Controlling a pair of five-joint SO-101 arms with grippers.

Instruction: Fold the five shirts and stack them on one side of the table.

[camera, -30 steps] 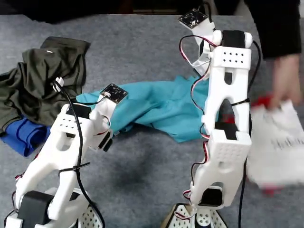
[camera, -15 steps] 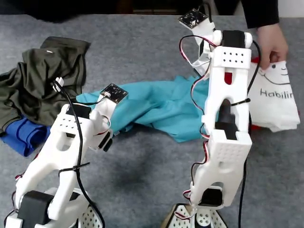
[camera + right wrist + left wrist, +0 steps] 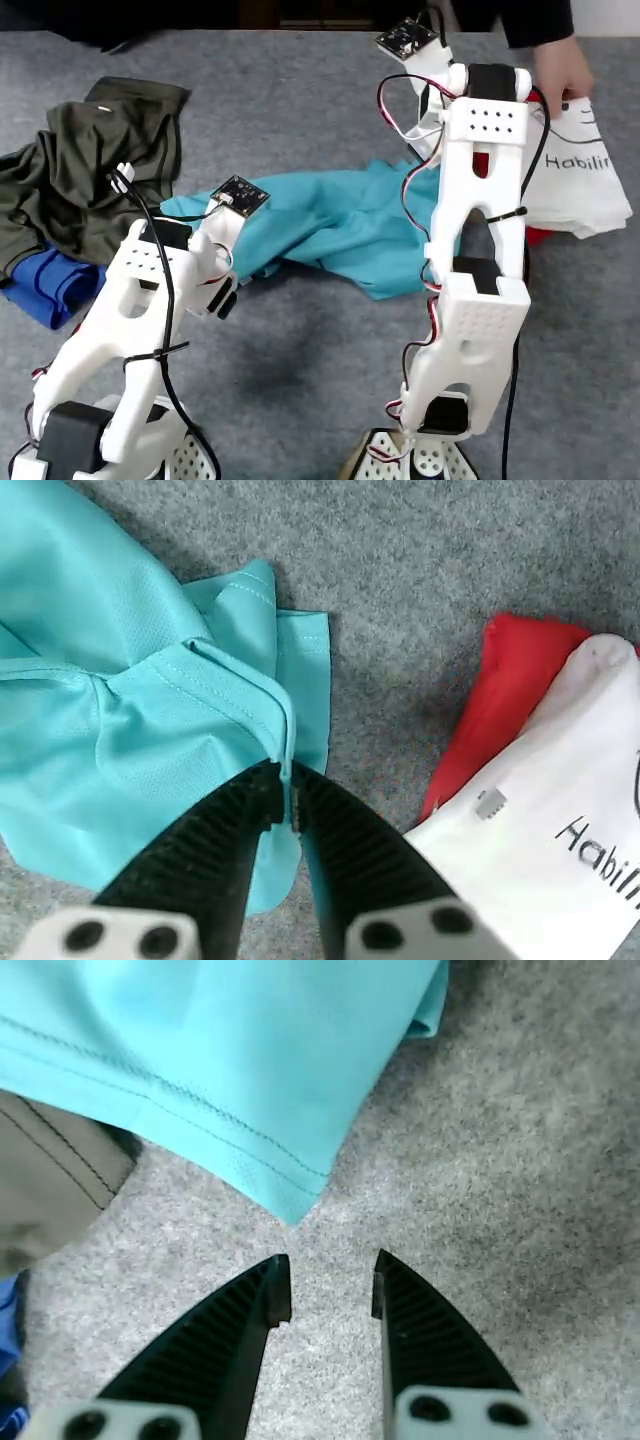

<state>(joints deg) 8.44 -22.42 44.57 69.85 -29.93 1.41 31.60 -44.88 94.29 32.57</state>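
Teal shirt [image 3: 330, 225], crumpled fine-mesh knit

The high view looks down over the table [image 3: 300, 90] from above the 2 arms [image 3: 478, 250], with the teal shirt [image 3: 330, 225] at centre. Each wrist view looks down close on that shirt, the left at its corner by the olive shirt [image 3: 90, 170], the right at its edge by the red shirt [image 3: 500, 700]. All 3 views share it.

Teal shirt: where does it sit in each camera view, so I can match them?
High view: the teal shirt lies mid-table between the two arms.
Left wrist view: its hemmed corner lies just ahead of the open left tool.
Right wrist view: a fold of it is pinched in the right tool.
Shared landmark: the grey table.
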